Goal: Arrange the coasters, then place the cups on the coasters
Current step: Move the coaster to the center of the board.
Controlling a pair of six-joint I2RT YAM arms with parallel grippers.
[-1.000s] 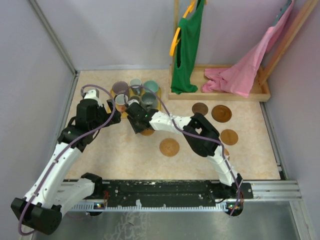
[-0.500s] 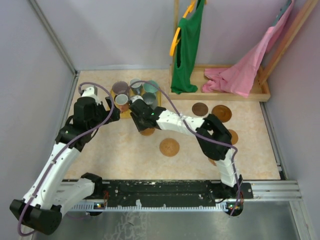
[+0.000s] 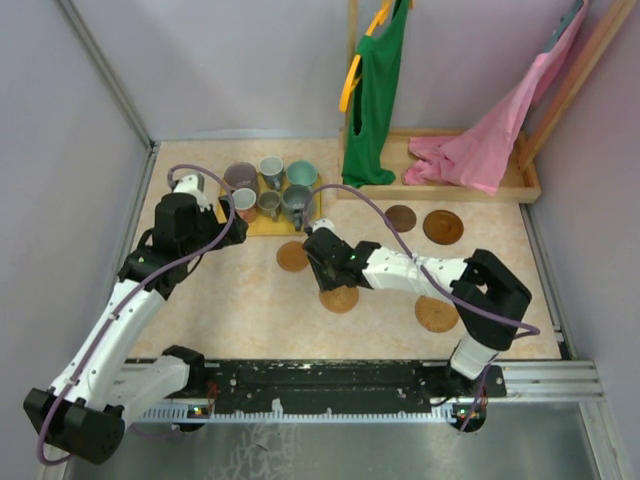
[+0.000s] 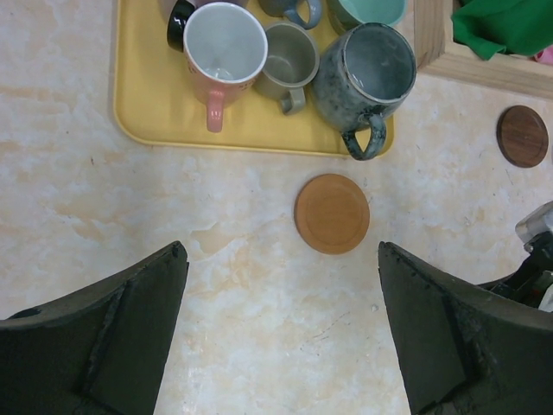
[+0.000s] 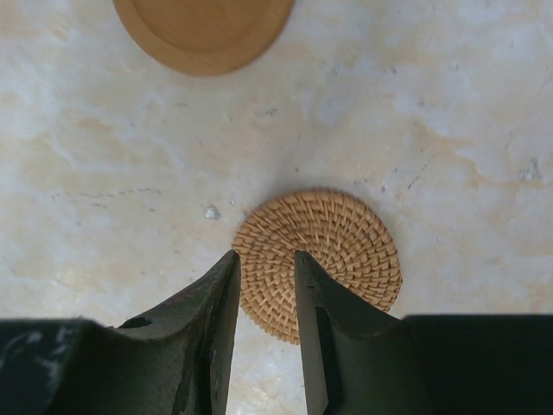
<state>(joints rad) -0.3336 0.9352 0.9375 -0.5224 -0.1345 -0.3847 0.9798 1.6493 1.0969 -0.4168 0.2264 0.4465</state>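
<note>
a: from above, where do we stand?
b: our right gripper (image 3: pixel 328 272) hangs over the middle of the tabletop (image 3: pixel 230 300), right at the woven coaster (image 3: pixel 339 300). the smooth coaster (image 3: pixel 292 257) lies beyond it, toward the yellow tray (image 3: pixel 262 228) that holds the cups (image 3: pixel 296 198). our left gripper (image 3: pixel 205 232) is by the tray's left end, farther from the woven coaster.
a: and our left wrist view?
b: that gripper is spread wide with nothing in it. the smooth coaster lies flat just ahead, short of the tray's near rim and apart from it.
a: right wrist view?
b: the fingers are drawn nearly together with a thin slit left, and we see nothing pinched. the woven coaster lies flat right at the tips, which overlap its near left edge. we cannot tell whether they touch it. it is round, so we have no axis to line up with.
a: so the right gripper takes it?
b: we judge so. it is the nearer one, and the disc sits slightly right of the slit.
</note>
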